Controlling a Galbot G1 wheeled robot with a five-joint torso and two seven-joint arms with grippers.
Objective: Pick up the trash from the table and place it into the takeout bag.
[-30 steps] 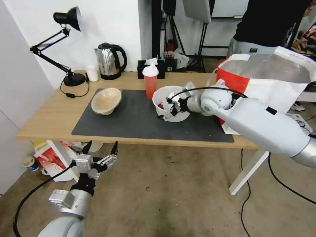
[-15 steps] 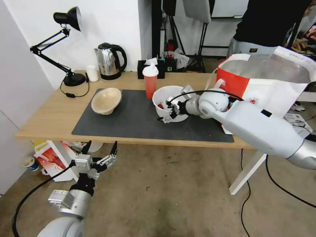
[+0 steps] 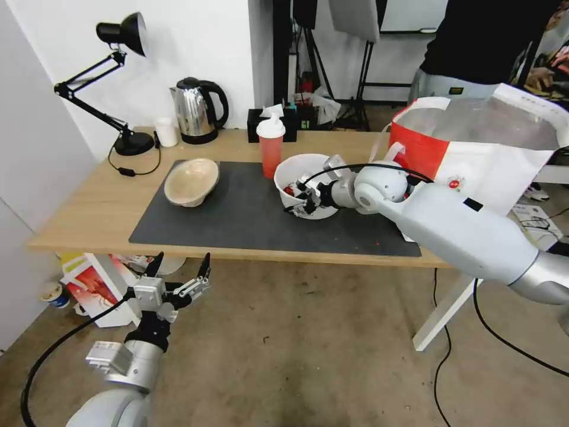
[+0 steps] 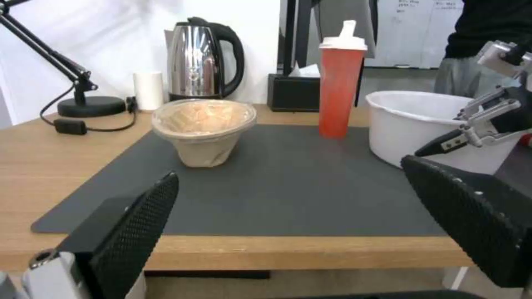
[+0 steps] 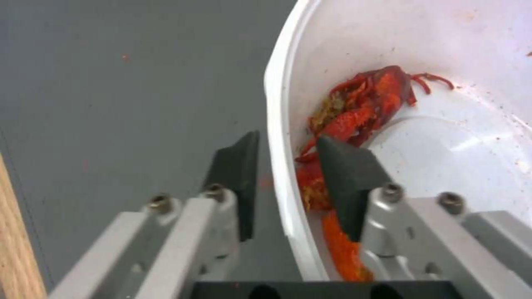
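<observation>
Our right gripper (image 3: 300, 200) straddles the near rim of the big white round plastic bowl (image 3: 296, 168), one pad outside the wall, the other inside, narrowed around it though a slim gap shows on each side. Just beyond the inner pad (image 5: 346, 174) lie red crayfish shells (image 5: 360, 104). The red drink cup with white domed lid (image 3: 271, 147) stands just behind the bowl on the dark grey rectangular mat (image 3: 237, 219) of the long light-wood table (image 3: 89, 207). The beige pulp bowl (image 3: 191, 181) sits well off to the gripper's left. The boxy white takeout bag with red side panels (image 3: 474, 154) stands behind our right arm. Our left gripper (image 3: 178, 279) is held level in front of the table edge, a little above the table top, fingers spread wide.
</observation>
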